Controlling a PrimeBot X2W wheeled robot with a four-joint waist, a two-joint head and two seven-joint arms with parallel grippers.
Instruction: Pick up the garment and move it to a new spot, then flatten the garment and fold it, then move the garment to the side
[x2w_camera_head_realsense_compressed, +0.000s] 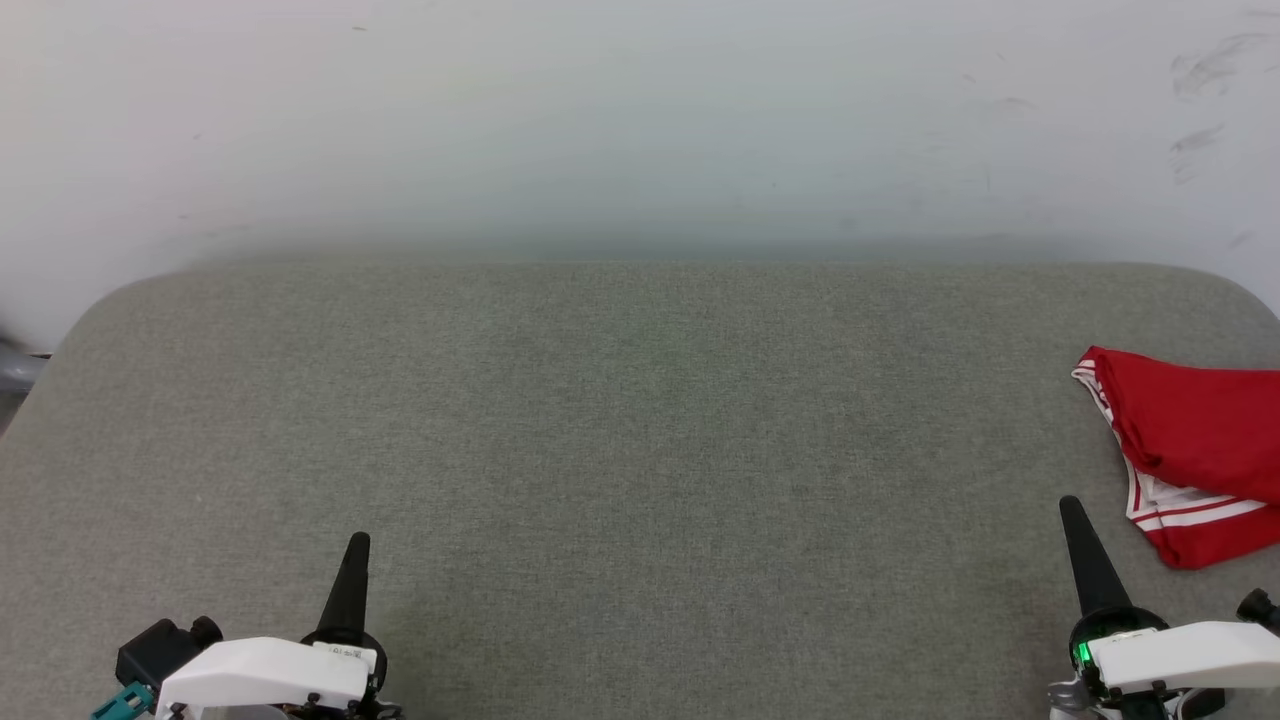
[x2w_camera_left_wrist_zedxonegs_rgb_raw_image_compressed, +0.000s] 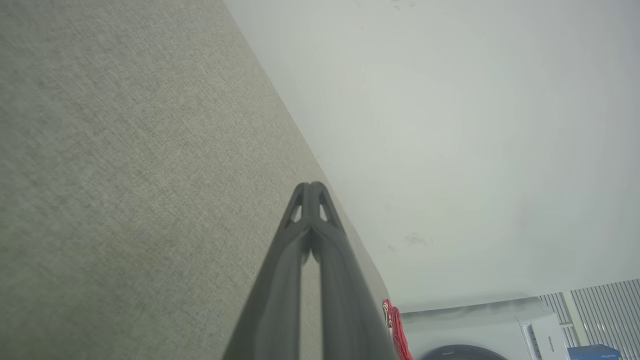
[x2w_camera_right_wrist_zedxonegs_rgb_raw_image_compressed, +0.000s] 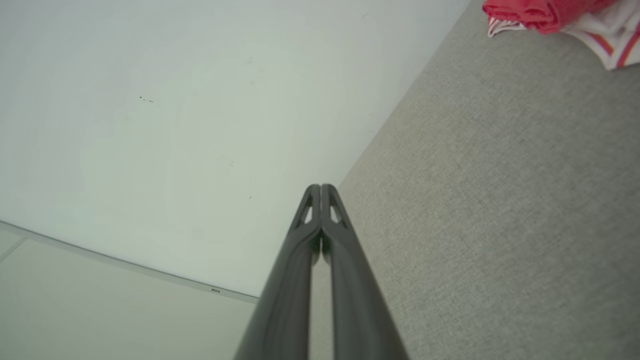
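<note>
Nearest the camera, the 2 claws, left gripper (x2w_camera_head_realsense_compressed: 357, 548) and right gripper (x2w_camera_head_realsense_compressed: 1072, 510), are both clenched tight on nothing. A bit further back, the garment (x2w_camera_head_realsense_compressed: 1195, 430) lies bunched up at the right edge of the grey padded surface (x2w_camera_head_realsense_compressed: 640, 430), near the right gripper but not touching it.

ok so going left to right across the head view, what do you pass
left pincer, shut → right pincer, shut → garment, red with striped trim, bunched at the right edge of the grey table
</note>
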